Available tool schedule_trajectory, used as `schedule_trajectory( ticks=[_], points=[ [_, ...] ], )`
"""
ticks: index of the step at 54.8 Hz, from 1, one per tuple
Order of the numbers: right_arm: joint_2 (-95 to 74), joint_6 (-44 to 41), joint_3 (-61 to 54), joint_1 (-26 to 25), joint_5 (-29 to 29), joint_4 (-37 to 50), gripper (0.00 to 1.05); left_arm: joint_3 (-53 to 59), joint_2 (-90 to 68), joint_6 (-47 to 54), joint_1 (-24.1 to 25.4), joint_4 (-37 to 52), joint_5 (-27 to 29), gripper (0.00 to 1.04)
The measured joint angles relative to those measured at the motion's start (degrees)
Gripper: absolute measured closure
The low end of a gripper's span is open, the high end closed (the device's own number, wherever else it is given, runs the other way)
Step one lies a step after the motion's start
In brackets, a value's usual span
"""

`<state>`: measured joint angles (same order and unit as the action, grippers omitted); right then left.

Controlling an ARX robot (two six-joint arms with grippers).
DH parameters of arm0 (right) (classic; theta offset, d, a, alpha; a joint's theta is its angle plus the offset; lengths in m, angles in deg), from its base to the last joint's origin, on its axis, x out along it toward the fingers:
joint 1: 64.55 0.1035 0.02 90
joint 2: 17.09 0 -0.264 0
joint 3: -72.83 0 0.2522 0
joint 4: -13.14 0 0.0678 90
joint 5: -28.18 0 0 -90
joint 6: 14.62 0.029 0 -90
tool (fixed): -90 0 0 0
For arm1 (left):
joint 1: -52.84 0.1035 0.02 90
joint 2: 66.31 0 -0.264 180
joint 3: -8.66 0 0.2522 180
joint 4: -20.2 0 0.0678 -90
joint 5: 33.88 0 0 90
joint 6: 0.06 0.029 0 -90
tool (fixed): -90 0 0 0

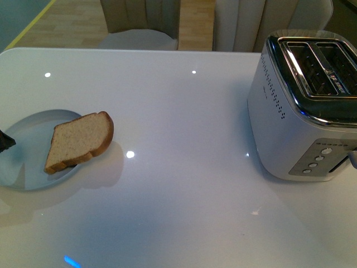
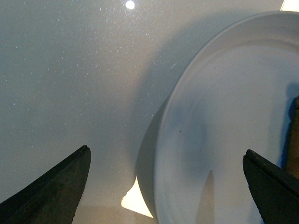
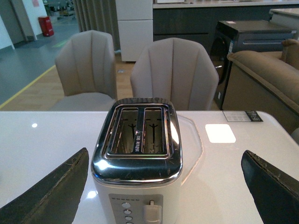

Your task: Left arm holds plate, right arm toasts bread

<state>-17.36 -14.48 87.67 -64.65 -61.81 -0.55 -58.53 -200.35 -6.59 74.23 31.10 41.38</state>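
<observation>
So, front view first: the plate [image 1: 22,167] sits at the left edge of the table [image 1: 184,212] with the bread [image 1: 78,140] lying on it, crust hanging a bit over the rim on the toaster side. The toaster [image 1: 279,128] is well apart from it, over on the right. Only a black tip of the left gripper [image 1: 5,142] pokes in, right at the plate's near-left rim. The right arm isn't in this shot at all

Left wrist view: jaws wide apart, nothing pinched. The plate's rim runs up between the two fingers, so it's lined up but not holding yet. I can't tell whether either finger touches the plate. There's a brown sliver at the edge of the picture, probably the bread's crust

Right wrist view: right gripper [image 3: 164,153] jaws also spread open and empty, looking at a slant at the toaster's two slots, which are both empty

My read is we're at the very start, with the plate not secured and the bread not picked up. Next the left jaws need to close on that rim without nudging the slice, and then the right arm has to travel across to the bread and grab it by an edge
</observation>
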Motion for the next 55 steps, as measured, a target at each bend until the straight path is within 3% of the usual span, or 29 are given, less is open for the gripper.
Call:
schedule_trajectory(
  ticks=[22,23,24,31,41,49,55],
  points=[
    [0.0,0.0,0.0,0.0,0.0,0.0,0.09,-2.7,-2.8,-0.5,-4.0,0.0,1.5,0.08],
    [0.0,0.0,0.0,0.0,0.0,0.0,0.09,-2.7,-2.9,-0.5,-4.1,0.0,1.5,0.10],
    [0.0,0.0,0.0,0.0,0.0,0.0,0.09,-2.8,-3.0,-0.6,-4.2,-0.2,1.7,0.18],
    [0.0,0.0,0.0,0.0,0.0,0.0,0.09,-2.8,-3.1,-0.9,-4.3,-0.6,1.7,0.40],
    [0.0,0.0,0.0,0.0,0.0,0.0,0.09,-2.8,-3.1,-2.0,-4.5,-1.6,1.2,0.81],
    [0.0,0.0,0.0,0.0,0.0,0.0,0.09,-2.7,-3.1,-4.0,-4.5,-1.7,-0.3,1.00],
    [0.0,0.0,0.0,0.0,0.0,0.0,0.09,-2.5,-3.0,-6.4,-4.5,-1.6,-1.2,1.02]
  ],
)
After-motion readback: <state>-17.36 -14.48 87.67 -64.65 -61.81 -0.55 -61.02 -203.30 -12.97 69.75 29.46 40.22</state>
